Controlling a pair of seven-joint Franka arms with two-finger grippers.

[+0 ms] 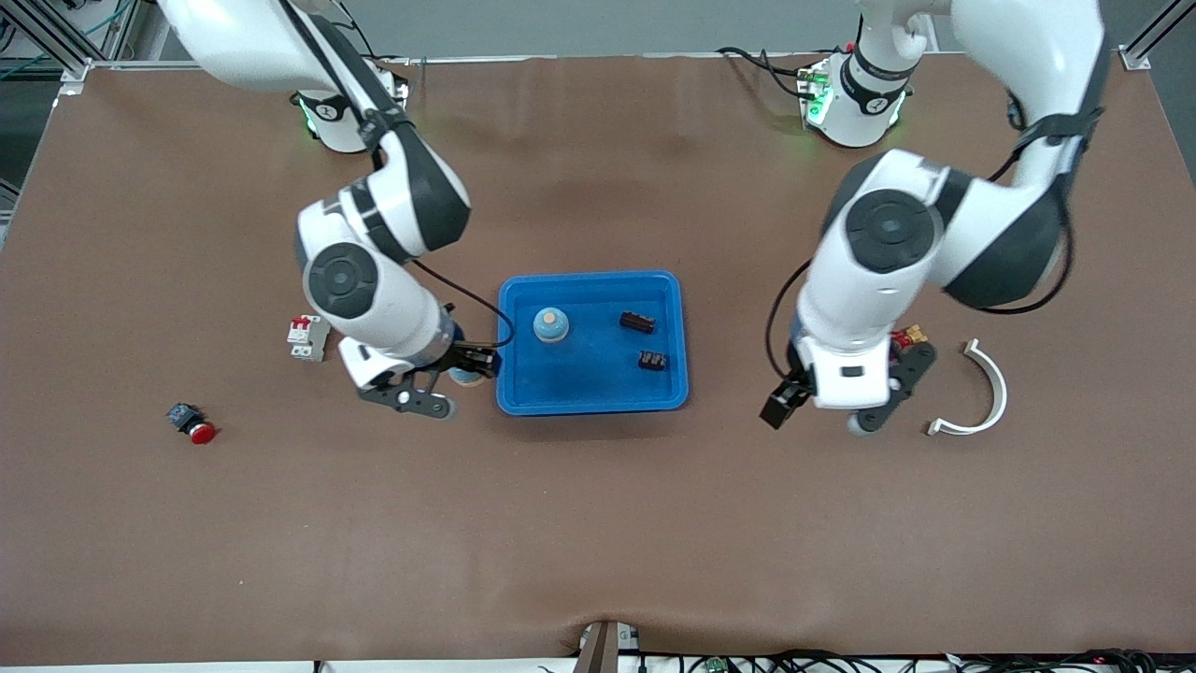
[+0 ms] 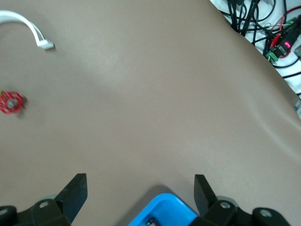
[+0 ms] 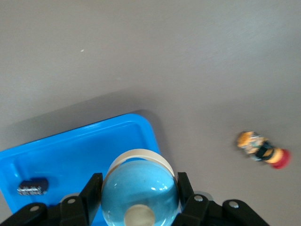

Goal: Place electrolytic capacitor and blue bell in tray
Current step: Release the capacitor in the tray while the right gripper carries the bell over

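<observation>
Right gripper (image 3: 139, 197) clamping blue bell (image 3: 139, 192) beside tray (image 3: 70, 150), left gripper (image 2: 140, 188) wide apart over table.

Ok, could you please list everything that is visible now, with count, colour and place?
table: one, brown, under everything
tray: one, bright blue, middle of the table
bell in the tray: one, light blue with a tan top, at the tray's end toward the right arm
dark components: two, black, in the tray toward the left arm's end
held bell: one, blue with a tan rim, at the tray's rim
circuit breaker: one, white and red, beside the right arm
push button: one, red and dark, nearer the front camera than the breaker
curved piece: one, white, at the left arm's end
small part: one, red and yellow, beside the left hand
right hand: shut on the held bell
left hand: open, moving over bare table
</observation>
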